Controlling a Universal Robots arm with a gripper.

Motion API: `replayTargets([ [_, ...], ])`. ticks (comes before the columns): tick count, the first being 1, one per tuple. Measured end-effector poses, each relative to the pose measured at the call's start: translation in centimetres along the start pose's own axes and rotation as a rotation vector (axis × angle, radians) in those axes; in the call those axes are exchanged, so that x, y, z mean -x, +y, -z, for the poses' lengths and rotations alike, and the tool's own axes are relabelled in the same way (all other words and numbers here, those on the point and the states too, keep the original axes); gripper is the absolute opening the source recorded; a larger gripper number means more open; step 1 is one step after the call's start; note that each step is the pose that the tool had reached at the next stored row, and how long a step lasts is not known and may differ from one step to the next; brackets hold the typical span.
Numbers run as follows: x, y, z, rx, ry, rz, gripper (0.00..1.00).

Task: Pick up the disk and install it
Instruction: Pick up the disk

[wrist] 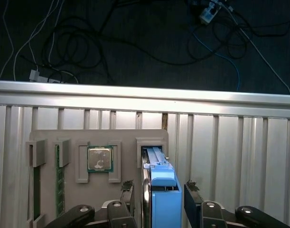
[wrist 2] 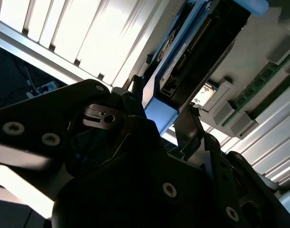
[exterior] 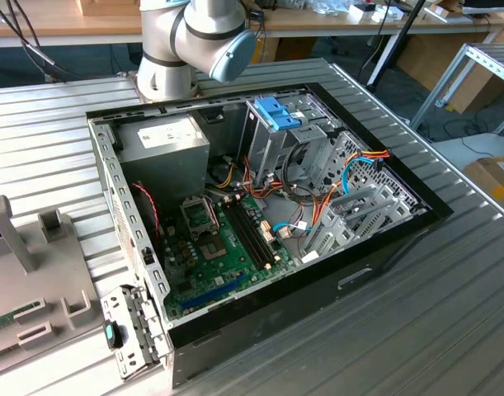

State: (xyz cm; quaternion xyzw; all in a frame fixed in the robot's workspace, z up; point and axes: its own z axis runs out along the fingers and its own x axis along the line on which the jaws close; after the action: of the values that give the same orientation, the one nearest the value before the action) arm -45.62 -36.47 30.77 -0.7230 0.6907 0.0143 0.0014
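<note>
Jaws of our gripper stand parted, one on each side of the disk, with a thin gap at both sides in the first wrist view, so we grip nothing. The disk stands on edge in a slot of the grey fixture tray, near a processor chip and a memory stick. That tray lies on the ribbed table, at the exterior view's left of the open computer case.
</note>
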Motion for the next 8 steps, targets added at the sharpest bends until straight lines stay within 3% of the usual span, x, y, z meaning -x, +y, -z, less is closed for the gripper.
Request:
replayTargets([
  [3, 0.0, 0.0, -0.01, 0.0, 0.0, 0.0, 0.54],
  [4, 0.0, 0.0, -0.02, 0.0, 0.0, 0.0, 0.45],
  [5, 0.0, 0.0, -0.02, 0.0001, 0.0, 0.0, 0.45],
  [6, 0.0, 0.0, -0.02, 0.0001, 0.0, 0.0, 0.38],
  [8, 0.0, 0.0, -0.04, 0.0001, 0.0, 0.0, 0.37],
])
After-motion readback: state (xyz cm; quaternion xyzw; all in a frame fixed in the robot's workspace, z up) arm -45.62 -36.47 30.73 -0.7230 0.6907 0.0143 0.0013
